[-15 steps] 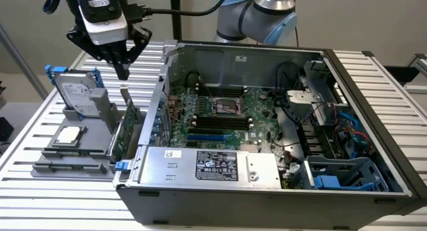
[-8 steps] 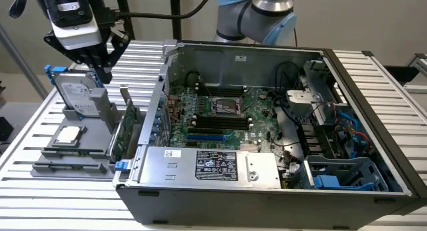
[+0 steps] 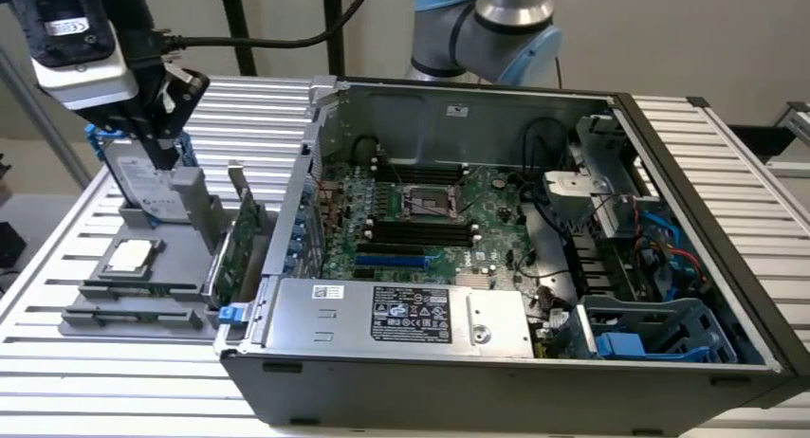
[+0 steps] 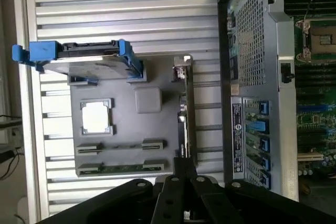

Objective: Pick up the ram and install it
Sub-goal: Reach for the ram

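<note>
1. The ram (image 4: 123, 169) is found standing on its long edge in its slotted holder on the grey fixture tray (image 4: 128, 127). It sits in the row farthest from the hard drive (image 3: 142, 187), with the square silver processor (image 3: 131, 258) and one unfilled holder row between them.
2. Its long axis is set parallel to the hard drive's long edge and at right angles to the expansion card (image 3: 234, 258), which stands on edge along the tray side nearest the computer case (image 3: 532, 362).
3. The hand (image 3: 162, 158) is held above the hard-drive end of the tray. The ram is therefore placed across the tray from it, toward the tray's near edge in the exterior view, and lower down.
4. The hand's fingers are seen drawn together to a single narrow tip, and nothing is gripped between them.
5. In the wrist view the finger linkages are spread along the same line as the ram's length. It is judged that the closing line runs along the stick and not across its thin faces.
6. The tray is carried on the slatted aluminium table (image 3: 76, 381), just beside the open case.
7. Inside the case, the black memory slots (image 3: 418, 231) on the motherboard are judged to be unfilled, so the installing is not yet done.
</note>
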Robot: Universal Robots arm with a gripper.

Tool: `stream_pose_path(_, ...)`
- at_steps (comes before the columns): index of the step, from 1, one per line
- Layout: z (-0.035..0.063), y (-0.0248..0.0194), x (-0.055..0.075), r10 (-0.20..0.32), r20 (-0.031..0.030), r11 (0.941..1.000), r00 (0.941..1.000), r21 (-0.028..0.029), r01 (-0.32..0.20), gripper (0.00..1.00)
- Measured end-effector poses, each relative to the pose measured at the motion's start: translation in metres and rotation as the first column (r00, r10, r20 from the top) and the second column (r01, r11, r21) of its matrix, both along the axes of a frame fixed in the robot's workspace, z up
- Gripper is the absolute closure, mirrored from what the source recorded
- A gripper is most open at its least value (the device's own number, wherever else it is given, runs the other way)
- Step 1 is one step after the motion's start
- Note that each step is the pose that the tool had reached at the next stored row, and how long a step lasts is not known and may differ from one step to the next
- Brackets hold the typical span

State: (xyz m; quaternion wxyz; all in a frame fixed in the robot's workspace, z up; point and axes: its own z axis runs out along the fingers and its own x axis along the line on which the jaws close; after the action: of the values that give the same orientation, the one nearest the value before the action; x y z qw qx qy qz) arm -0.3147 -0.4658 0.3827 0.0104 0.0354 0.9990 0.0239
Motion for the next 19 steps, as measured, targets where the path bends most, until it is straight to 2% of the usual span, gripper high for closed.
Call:
stream_pose_path(9,-0.0076,-0.0134,-0.032,0.000,-0.0001,1.0000,1.0000,0.0000,0.000,1.00)
stream_pose_path(19,-0.0213,-0.0244,-0.068,0.000,-0.0032,1.0000,1.0000,0.0000,0.000,1.00)
